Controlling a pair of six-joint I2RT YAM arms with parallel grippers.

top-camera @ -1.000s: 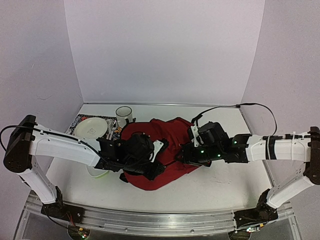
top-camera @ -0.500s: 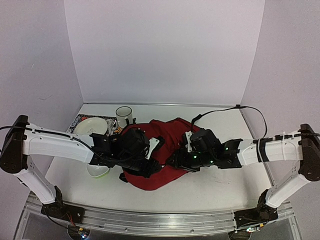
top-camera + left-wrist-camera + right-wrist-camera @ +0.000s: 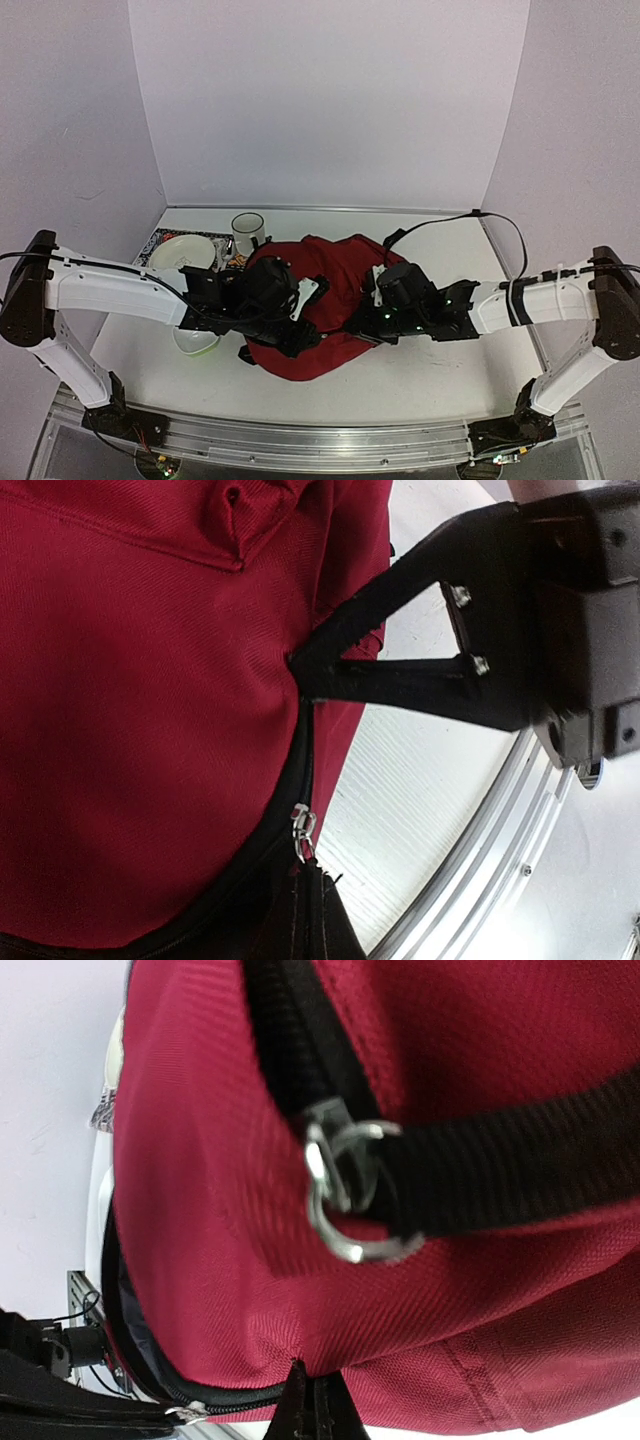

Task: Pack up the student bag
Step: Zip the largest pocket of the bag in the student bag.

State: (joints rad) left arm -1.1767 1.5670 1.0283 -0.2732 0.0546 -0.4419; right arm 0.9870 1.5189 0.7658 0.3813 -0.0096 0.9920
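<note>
red bag (image 3: 335, 265) slumped at mid-desk, lying roughly left to right, squarely between both arms and equally near to each. left tool (image 3: 298, 666) clenched, tips nipping the zip pull (image 3: 302, 825). right tool (image 3: 300, 1380) clenched too, tips touching the bag's lower rim beside the part-open zip; cannot tell whether cloth is caught. likely calls for drawing the two sides apart, along that left-right line, to widen the mouth. open desk (image 3: 430, 365) to the right and front; crowded on the left by plate (image 3: 180, 255), mug (image 3: 247, 228) and bowl (image 3: 193, 342).
</note>
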